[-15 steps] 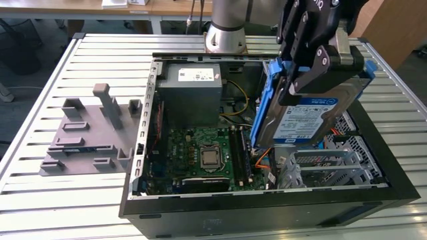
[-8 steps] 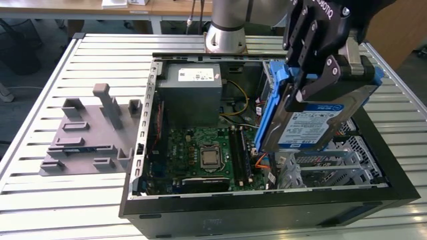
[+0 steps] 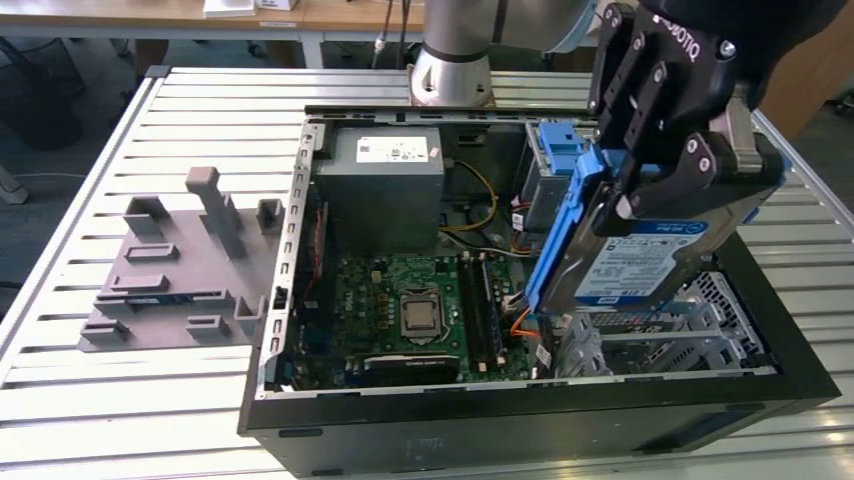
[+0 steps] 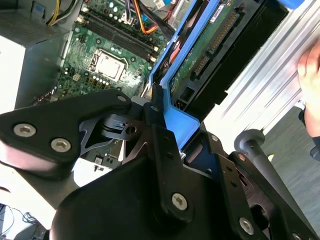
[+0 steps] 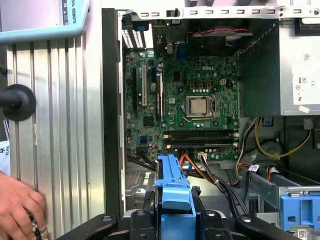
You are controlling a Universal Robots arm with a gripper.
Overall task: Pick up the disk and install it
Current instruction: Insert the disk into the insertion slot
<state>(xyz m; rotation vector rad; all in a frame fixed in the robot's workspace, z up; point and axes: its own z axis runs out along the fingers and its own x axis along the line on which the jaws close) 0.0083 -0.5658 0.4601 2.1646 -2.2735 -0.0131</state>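
I see the open computer case (image 3: 534, 395) lying on the slatted table (image 3: 200, 100), with open room above the motherboard (image 3: 414, 300), between the power supply (image 3: 387, 180) and the case's near wall. The disk (image 3: 654, 262) hangs on edge, tilted, above the case's side at the exterior view's right, just beside the drive cage (image 3: 554, 160). My gripper (image 3: 674, 185) reaches down from above and pinches the disk's upper end by its blue bracket (image 5: 172, 187). A person's hand (image 5: 17, 207) is outside the case wall, by the table slats.

My gripper (image 3: 671, 192) grips the disk (image 3: 642, 266), tilted above the open computer case (image 3: 534, 405).
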